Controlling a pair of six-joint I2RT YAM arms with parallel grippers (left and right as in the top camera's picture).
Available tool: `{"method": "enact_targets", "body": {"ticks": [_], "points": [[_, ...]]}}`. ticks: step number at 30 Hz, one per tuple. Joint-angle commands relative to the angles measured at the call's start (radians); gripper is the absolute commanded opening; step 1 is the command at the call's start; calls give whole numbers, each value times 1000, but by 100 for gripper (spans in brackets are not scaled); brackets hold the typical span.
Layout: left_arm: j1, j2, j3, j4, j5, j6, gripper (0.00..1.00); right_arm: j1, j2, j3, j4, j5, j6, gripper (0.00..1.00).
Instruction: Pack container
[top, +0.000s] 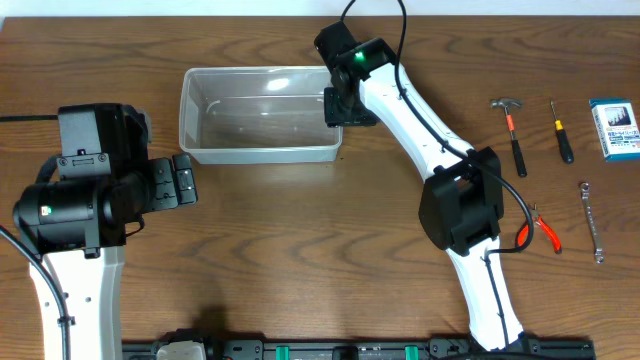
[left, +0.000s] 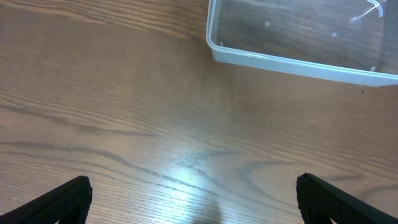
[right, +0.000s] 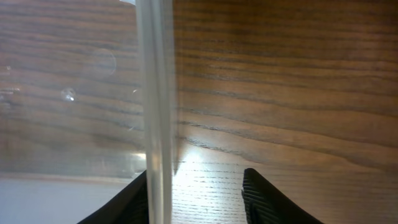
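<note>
You've got the right gripper (right: 194, 177) straddling the container (top: 260, 152) wall, fingers (right: 264, 202) spread, slack by the outer finger; left gripper (left: 193, 183) spread wide over table (left: 124, 112), container rim ahead.

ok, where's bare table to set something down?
Bare wood: between the clear plastic tub, left gripper and right arm; also left of the tub. Crowded: far right, with hammer, screwdriver, red-handled pliers, steel wrench, blue-and-white box.
</note>
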Motion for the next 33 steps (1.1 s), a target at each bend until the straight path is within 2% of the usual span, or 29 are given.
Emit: {"method": "enact_targets", "body": {"ticks": [1, 4, 10, 12, 19, 33], "points": [[5, 6, 3, 0, -8, -10, 98, 10, 14, -5, 4, 7, 19, 42], [5, 6, 3, 0, -8, -10, 98, 10, 14, -5, 11, 7, 19, 27], [5, 6, 3, -1, -8, -10, 98, 8, 14, -4, 13, 7, 19, 7], [5, 6, 3, 0, -8, -10, 98, 8, 14, -4, 13, 7, 19, 3], [5, 6, 3, -1, -8, -10, 98, 2, 13, -4, -18, 7, 12, 1], [5, 6, 3, -1, -8, -10, 98, -95, -23, -2, -233, 8, -155, 3]]}}
